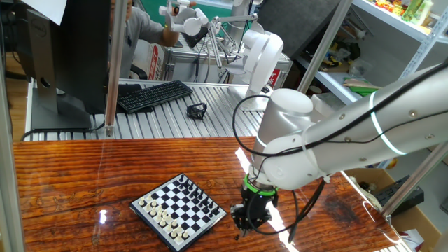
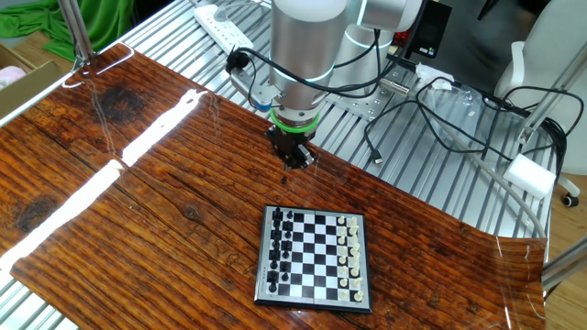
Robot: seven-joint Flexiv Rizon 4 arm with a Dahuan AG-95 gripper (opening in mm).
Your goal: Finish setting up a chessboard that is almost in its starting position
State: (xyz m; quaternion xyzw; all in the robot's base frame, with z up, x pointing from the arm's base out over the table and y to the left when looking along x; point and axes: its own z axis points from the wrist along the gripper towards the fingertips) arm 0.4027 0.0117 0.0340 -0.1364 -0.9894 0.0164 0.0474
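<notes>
Chessboard (image 2: 315, 256) up front in the other fixed view, flat on the wooden worktop (image 2: 138, 183), black pieces (image 2: 281, 246) down its left edge, white pieces (image 2: 348, 257) down the right. Mostly in their rows, too tiny to tell which one sits off. Same board in one fixed view near the bottom edge, turned like a diamond (image 1: 179, 211), white pieces toward the camera.

Gripper (image 2: 293, 158) pointing straight down off the board's far side, low over a small black chess piece on the wood, apart from the board. Jaws fully shut, nothing seen between them. In one fixed view, gripper (image 1: 246, 221) just right of the board's right corner, beside it but not touching. Green ring (image 1: 257, 187) around the wrist, black cable (image 1: 308, 206) looping off it.

Behind the worktop, ribbed metal surface (image 1: 168, 115) with keyboard (image 1: 154, 95), monitor (image 1: 70, 49) and a small black clip-like thing (image 1: 197, 110). Shelves (image 1: 392, 42) off to the right. Other side shows power strip (image 2: 229, 23), tangle of cables (image 2: 431, 110), green cloth (image 2: 55, 18) in the corner. Bright glare streaks (image 2: 138, 147) across the wood.
</notes>
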